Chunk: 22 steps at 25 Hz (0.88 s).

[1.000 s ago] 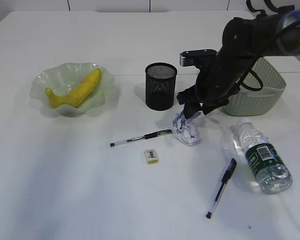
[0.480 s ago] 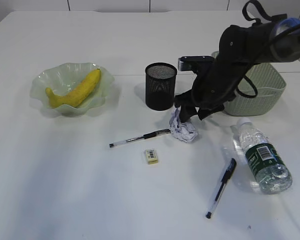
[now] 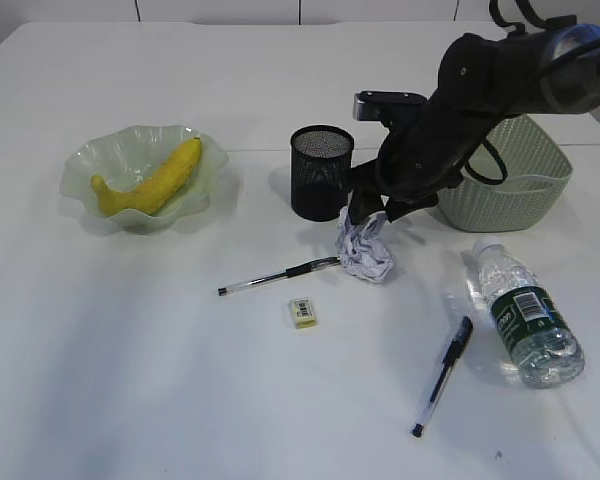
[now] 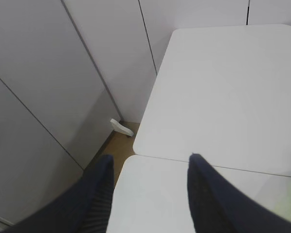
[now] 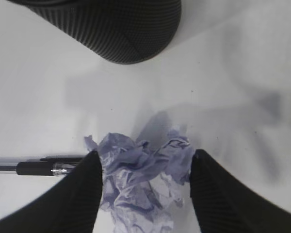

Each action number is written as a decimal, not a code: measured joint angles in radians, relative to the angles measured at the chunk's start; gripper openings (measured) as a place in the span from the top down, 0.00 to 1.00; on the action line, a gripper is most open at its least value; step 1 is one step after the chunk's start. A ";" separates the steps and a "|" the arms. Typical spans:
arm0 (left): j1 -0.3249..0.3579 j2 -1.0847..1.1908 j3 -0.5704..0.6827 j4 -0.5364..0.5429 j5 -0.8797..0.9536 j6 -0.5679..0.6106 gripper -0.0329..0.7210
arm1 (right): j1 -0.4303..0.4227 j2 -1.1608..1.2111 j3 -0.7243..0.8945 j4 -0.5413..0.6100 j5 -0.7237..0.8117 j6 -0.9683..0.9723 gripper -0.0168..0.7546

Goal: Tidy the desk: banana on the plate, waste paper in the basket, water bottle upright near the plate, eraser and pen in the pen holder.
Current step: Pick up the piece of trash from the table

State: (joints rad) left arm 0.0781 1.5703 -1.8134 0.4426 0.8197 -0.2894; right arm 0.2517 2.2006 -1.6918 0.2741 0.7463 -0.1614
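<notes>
we take the black mesh pen holder (image 3: pixel 322 171) as our landmark; it stands upright on the counter. well to its left we see the yellow banana (image 3: pixel 152 181) lying in the pale green wavy plate (image 3: pixel 85 165). just in front of it and to the right sits the crumpled waste paper (image 3: pixel 366 254), white-lilac. in front of the holder lies a black-capped pen (image 3: pixel 278 277), its cap end touching the paper, and in front of that pen a small yellow eraser (image 3: pixel 302 312). to the holder's right stands the grey-green woven basket (image 3: pixel 525 185). farther front-right a clear water bottle (image 3: pixel 524 311) lies on its side, a second pen (image 3: pixel 442 375) beside it.
</notes>
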 joint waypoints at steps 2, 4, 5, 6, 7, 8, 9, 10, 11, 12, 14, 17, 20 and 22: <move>0.000 0.000 0.000 0.000 0.000 0.000 0.49 | 0.000 0.000 0.000 0.006 -0.008 0.000 0.42; 0.000 0.000 0.000 0.000 0.000 0.000 0.49 | 0.000 0.000 0.000 0.008 -0.012 0.000 0.42; 0.000 0.000 0.000 0.000 0.000 0.000 0.49 | 0.000 0.002 0.000 0.008 -0.012 0.000 0.42; 0.000 0.000 0.000 0.000 0.000 0.000 0.49 | 0.000 0.007 -0.002 0.009 -0.012 0.000 0.42; 0.000 0.000 0.000 0.000 0.000 0.000 0.49 | 0.000 0.011 -0.002 0.009 -0.012 0.000 0.42; 0.000 0.000 0.000 0.000 0.002 0.000 0.49 | 0.000 0.017 -0.002 0.011 -0.012 0.000 0.42; 0.000 0.000 0.000 0.000 0.002 0.000 0.49 | 0.000 0.022 -0.002 0.011 -0.012 0.000 0.42; 0.000 0.000 0.000 0.000 0.002 0.000 0.49 | 0.000 0.027 -0.002 0.013 -0.012 0.000 0.42; 0.000 0.000 0.000 0.000 0.002 0.000 0.49 | 0.000 0.031 -0.002 0.014 -0.012 0.000 0.42; 0.000 0.000 0.000 0.000 0.002 0.000 0.49 | 0.000 0.031 -0.002 0.017 -0.012 0.000 0.42; 0.000 0.000 0.000 0.000 0.002 0.000 0.49 | 0.000 0.033 -0.002 0.017 -0.012 0.000 0.42; 0.000 0.000 0.000 0.000 0.002 0.000 0.49 | 0.000 0.033 -0.002 0.018 -0.012 0.000 0.42; 0.000 0.000 0.000 0.000 0.002 0.000 0.49 | 0.000 0.033 -0.002 0.026 -0.012 0.000 0.42; 0.000 0.000 0.000 0.000 0.002 0.000 0.49 | 0.000 0.033 -0.002 0.040 -0.012 0.000 0.42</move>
State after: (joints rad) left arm 0.0781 1.5703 -1.8134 0.4426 0.8219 -0.2894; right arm 0.2517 2.2340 -1.6935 0.3141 0.7340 -0.1614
